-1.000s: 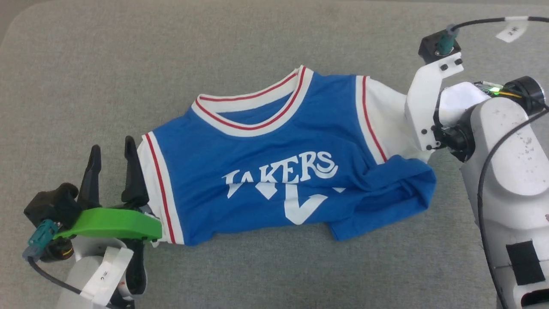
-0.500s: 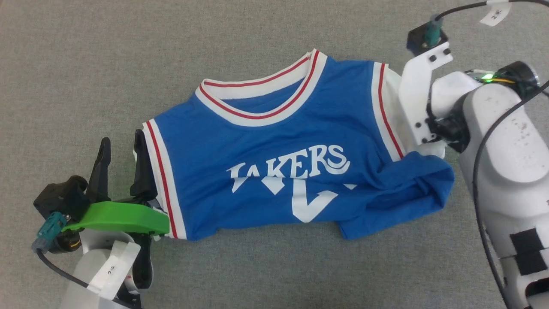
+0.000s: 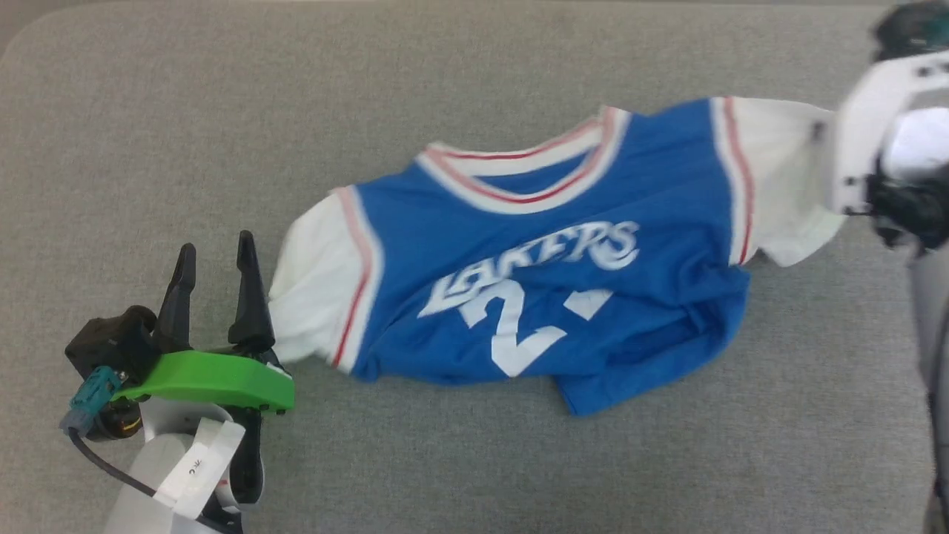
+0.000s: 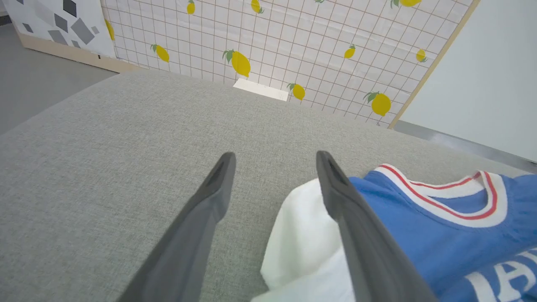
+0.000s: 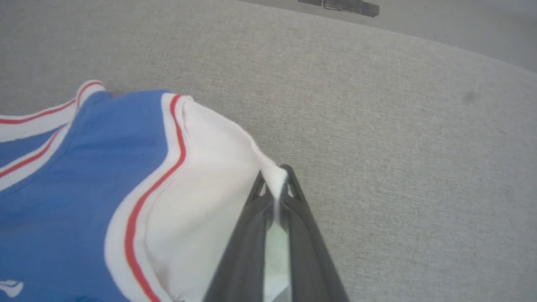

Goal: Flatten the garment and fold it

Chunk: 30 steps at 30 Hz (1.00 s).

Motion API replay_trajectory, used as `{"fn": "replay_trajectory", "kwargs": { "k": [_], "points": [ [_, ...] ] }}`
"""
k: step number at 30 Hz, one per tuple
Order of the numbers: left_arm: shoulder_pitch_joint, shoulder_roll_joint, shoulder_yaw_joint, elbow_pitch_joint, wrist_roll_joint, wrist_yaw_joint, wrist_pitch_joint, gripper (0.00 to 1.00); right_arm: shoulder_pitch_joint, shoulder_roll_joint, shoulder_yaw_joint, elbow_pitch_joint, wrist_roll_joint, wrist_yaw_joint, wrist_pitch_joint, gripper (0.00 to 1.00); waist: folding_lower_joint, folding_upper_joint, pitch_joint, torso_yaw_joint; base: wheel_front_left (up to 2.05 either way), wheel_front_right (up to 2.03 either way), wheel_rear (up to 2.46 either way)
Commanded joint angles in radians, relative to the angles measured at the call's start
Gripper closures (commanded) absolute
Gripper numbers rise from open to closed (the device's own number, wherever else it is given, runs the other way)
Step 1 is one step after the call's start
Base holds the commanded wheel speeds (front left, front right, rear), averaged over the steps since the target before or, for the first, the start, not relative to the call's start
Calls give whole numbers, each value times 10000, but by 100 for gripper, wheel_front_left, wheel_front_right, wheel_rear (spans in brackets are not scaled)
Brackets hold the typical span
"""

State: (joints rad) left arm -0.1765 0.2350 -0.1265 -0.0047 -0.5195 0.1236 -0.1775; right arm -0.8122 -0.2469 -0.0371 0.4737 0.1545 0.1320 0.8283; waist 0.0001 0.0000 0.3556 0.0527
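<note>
garment (image 3: 563,297): soft matt knit cloth, lettering a flat white print. work surface (image 3: 222,111): grey coarse-weave fabric, matt, slightly rough. fingers (image 4: 197,226) of left gripper (image 3: 215,246): dark matt plastic, smooth. green bracket (image 3: 207,378): smooth plastic, faint sheen. lemon-print backdrop (image 4: 293,42): smooth matt sheet.

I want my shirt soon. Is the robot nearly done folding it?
Not nearly. Done: the shirt lies front up. In hand: the right gripper pinches a white sleeve; the left gripper is open beside the other. Left: smoothing the bunched bottom, then folding.
</note>
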Motion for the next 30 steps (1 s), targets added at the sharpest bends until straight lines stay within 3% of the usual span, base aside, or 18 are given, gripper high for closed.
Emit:
{"fn": "replay_trajectory", "kwargs": {
  "k": [1,6,13,14,15,23,30],
  "points": [
    [78,82,-19,-21,118,8,27,0,408,-214,-499,-157,-134,-13,20,100,-1,0,-240,-167,0,0,0],
    [165,85,-72,-58,65,20,105,0,1690,-344,-2205,-699,-454,-13,484,100,-1,0,-392,-192,0,0,0],
    [238,68,-97,0,-23,50,127,0,3787,577,-3166,-1324,-438,-13,865,100,-1,0,-555,-217,0,0,0],
    [243,73,-100,2,-28,56,137,0,3892,729,-3196,-1415,-382,-13,717,75,-1,0,-570,-234,0,0,0],
    [249,82,-105,5,-36,63,157,0,3970,879,-3176,-1553,-313,-13,430,0,-1,0,-591,-259,0,0,0],
    [165,145,-195,35,-44,71,279,0,3902,1494,-3723,-2764,373,-13,-3151,0,-1,0,-830,-277,0,0,0],
    [312,175,-221,-27,-63,166,345,0,4739,1867,-3725,-3576,944,-13,-6083,0,-1,0,-1075,-332,0,0,0]
  ]
}}
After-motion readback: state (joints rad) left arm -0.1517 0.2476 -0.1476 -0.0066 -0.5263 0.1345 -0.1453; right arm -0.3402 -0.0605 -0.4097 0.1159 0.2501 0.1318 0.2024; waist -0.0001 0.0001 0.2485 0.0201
